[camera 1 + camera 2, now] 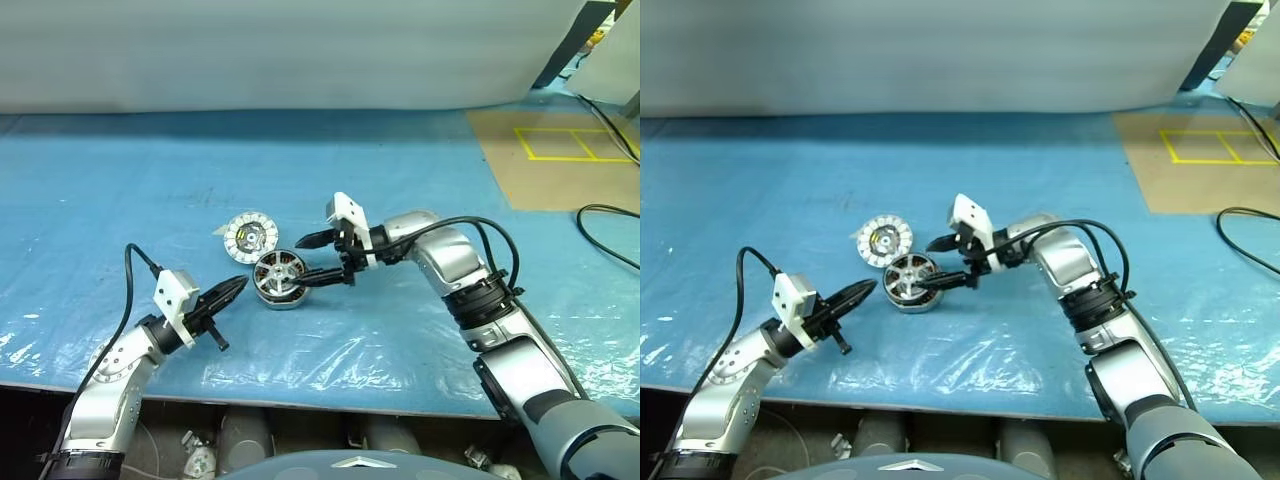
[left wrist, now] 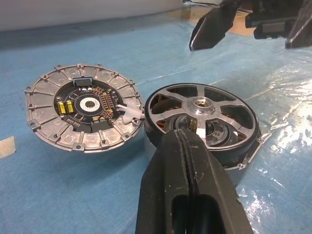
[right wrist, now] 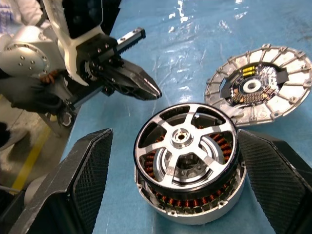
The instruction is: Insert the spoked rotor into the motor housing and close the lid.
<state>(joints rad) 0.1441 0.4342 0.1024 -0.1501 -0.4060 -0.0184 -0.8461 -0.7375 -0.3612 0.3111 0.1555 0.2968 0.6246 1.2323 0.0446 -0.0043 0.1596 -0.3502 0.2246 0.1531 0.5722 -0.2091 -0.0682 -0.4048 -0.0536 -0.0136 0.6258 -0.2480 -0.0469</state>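
The spoked rotor (image 3: 185,139) sits already in the motor housing (image 3: 195,207), copper windings visible through the spokes and below the rotor rim. In the right wrist view it looks a bit tilted or not fully down; I cannot tell for sure. The housing stands on the blue worktop (image 1: 150,190), approx. in the middle. The lid (image 1: 249,237) lies flat just beside it, on the robot's left and a little further away, w/ ribbed face and dark centre up, almost touching the housing in the left wrist view.

Right gripper (image 1: 324,258): jaws wide open, one on each side of the housing, not touching it, nothing held. Left gripper (image 1: 235,288): jaws closed, empty, tip pointing at the housing from near.

Step in hand, as I judge: rotor is released, next is to close the right jaws on it again to seat it, then the lid. To do it well:
- Before the lid, see that the rotor rim is level w/ the housing rim all around; if not, press softly at the hub, not at the thin spokes.
- Bring the right arm in over the rotor and close the jaws on it to seat it.
- Take the lid at its edge, likely turn it over, bring it centred over the hub and lower flat, no sliding.
- The closed left jaws can hold the housing steady from the side.
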